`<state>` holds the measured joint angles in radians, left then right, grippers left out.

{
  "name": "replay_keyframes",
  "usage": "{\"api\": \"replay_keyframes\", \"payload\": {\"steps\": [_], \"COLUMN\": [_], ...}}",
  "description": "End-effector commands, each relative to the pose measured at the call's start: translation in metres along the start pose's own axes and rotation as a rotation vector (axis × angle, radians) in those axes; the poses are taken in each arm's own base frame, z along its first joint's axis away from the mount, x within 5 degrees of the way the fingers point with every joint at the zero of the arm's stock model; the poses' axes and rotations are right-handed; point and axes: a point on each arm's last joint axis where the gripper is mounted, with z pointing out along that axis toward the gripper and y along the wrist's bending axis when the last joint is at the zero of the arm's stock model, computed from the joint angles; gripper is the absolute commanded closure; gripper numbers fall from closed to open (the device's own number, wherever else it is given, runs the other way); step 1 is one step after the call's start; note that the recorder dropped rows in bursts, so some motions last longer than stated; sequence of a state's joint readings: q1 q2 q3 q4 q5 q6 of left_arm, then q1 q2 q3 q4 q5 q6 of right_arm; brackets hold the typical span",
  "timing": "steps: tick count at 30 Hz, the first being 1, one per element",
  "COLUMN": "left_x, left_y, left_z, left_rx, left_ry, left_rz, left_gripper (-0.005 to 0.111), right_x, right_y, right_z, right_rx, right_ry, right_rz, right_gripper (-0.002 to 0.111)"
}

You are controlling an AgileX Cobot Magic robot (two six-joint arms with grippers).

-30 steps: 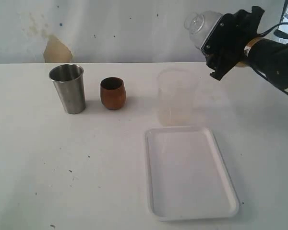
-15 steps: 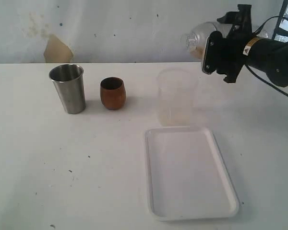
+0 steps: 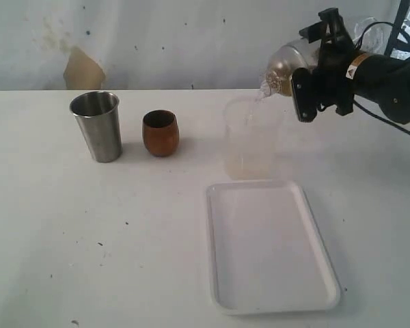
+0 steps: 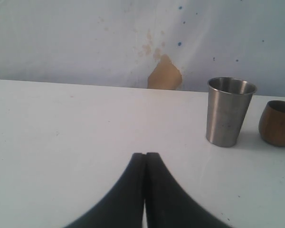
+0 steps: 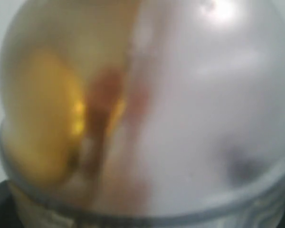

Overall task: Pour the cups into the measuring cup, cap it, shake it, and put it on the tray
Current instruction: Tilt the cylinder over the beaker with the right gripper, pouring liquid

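My right gripper (image 3: 316, 68) is shut on the clear measuring cup, held tilted high at the back right with its dome cap (image 3: 281, 65) on. The cap's neck points down and left over a frosted translucent cup (image 3: 251, 137), and a thin stream falls from it into that cup. The dome cap (image 5: 147, 109) fills the right wrist view, blurred, with amber liquid at one side. The steel tumbler (image 3: 99, 126) and the wooden cup (image 3: 160, 133) stand upright at the back left. The white tray (image 3: 212, 246) lies in front. My left gripper (image 4: 145, 156) is shut and holds nothing.
The steel tumbler (image 4: 228, 111) and the wooden cup (image 4: 278, 123) stand ahead of the left gripper, a good way off. A stained wall runs behind the table. A cable hangs by the right arm (image 3: 389, 75).
The right gripper has turned and come down a little, tipping the capped measuring cup further. Its neck now points down at the frosted cup and liquid runs out.
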<state>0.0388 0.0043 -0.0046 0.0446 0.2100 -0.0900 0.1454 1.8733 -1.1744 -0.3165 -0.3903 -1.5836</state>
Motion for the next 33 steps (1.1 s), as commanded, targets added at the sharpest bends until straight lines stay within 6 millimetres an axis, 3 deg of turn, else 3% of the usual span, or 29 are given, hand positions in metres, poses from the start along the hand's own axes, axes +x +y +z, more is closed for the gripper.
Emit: {"api": "replay_keyframes", "payload": {"steps": [1, 5, 33], "left_x": [0.001, 0.001, 0.001], "left_y": [0.0, 0.0, 0.0], "left_z": [0.0, 0.0, 0.0], "left_rx": [0.001, 0.001, 0.001], "left_ry": [-0.009, -0.009, -0.009], "left_rz": [0.002, 0.002, 0.002], "left_gripper": [0.107, 0.107, 0.107], "right_x": [0.006, 0.007, 0.009], "right_y": [-0.021, -0.027, -0.044], "right_z": [-0.004, -0.007, -0.015], "right_rx": [0.145, 0.168, 0.27], "right_ry": [0.023, 0.036, 0.07], "right_rz": [-0.046, -0.147, -0.294], "right_gripper": [0.108, 0.108, 0.108]}}
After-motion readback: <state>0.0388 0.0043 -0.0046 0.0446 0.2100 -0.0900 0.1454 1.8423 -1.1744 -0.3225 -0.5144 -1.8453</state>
